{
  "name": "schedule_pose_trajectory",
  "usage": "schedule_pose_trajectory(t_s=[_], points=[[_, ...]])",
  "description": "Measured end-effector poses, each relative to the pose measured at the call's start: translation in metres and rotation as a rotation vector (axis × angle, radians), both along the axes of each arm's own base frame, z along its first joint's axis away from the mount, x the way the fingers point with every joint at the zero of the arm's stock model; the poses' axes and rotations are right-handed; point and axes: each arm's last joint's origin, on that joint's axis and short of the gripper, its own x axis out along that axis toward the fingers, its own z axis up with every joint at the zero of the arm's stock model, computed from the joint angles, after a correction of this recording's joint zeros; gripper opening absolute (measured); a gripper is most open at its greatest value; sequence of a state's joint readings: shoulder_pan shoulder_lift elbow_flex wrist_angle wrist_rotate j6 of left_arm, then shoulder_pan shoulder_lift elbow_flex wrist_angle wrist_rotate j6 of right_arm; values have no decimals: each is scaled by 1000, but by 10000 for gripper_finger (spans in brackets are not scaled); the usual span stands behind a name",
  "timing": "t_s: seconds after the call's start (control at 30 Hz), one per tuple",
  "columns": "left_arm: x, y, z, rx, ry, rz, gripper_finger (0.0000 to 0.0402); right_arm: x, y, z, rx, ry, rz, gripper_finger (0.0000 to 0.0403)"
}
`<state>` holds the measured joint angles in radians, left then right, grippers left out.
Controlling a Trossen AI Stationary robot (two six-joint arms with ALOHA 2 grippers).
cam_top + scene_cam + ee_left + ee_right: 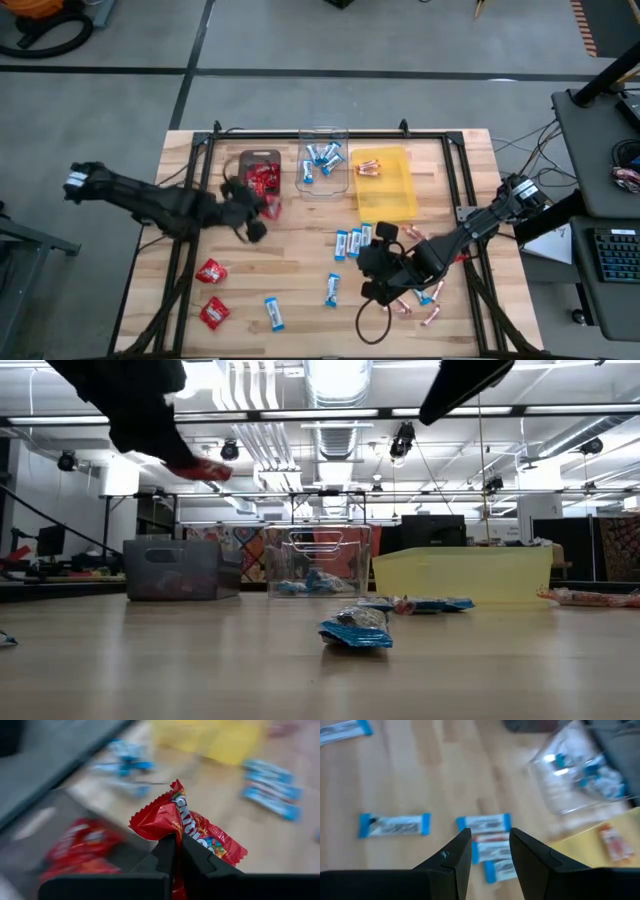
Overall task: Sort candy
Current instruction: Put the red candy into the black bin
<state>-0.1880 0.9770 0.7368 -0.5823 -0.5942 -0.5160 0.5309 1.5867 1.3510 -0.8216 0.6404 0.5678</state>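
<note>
Left of centre in the high view, the left gripper (pixel 262 207) hangs at the lower edge of the dark tray (pixel 246 163), its fingers pinched tight on a crinkly red packet (pixel 192 827). In the left wrist view that glossy foil wrapper stands up from between the two dark fingers, creased and sharp-cornered, with bright printing on its face. More red packets lie heaped inside the dark tray (pixel 263 178), and two further ones (pixel 211 270) rest on the pale wood-grain table (pixel 300 285) at lower left.

The clear plastic tray (pixel 340 180), at upper centre, holds several blue-and-white rectangular bars (pixel 322 157). Beside it to the right, the yellow tray (pixel 395 195) holds a few thin pinkish-copper sticks (pixel 367 166).

Right of centre, the right gripper (pixel 372 255) hovers with its fingers partly apart and nothing between them; the right wrist view shows flat blue-and-white bars (pixel 484 824) lying on the wood beyond its fingers. Loose bars (pixel 332 289) are scattered across the lower middle of the table, and copper sticks (pixel 432 317) lie at lower right near the right arm.

In the low view, a crumpled blue wrapper (pixel 356 630) sits on the table at centre.
</note>
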Motion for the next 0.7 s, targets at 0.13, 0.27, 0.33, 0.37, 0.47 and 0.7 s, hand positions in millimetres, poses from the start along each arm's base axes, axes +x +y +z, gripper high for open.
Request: schedule_pose_trajectory(t_s=[0.13, 0.27, 0.33, 0.37, 0.47, 0.7], points=[[-9, 35, 1, 42, 56, 144, 0, 6, -14, 0, -42, 1, -32, 125], [-12, 65, -8, 26, 137, 211, 0, 12, -30, -2, -74, 23, -58, 125], [-13, 77, -17, -32, 171, 217, 0, 14, -38, -5, -84, 37, -75, 125], [-14, 82, -23, -65, 187, 219, 0, 15, -41, -6, -87, 42, -84, 125], [-12, 90, -35, -111, 209, 232, 0, 16, -49, -10, -92, 55, -107, 125], [-3, 93, -52, -155, 219, 191, 0, 15, -52, -14, -78, 55, -137, 125]])
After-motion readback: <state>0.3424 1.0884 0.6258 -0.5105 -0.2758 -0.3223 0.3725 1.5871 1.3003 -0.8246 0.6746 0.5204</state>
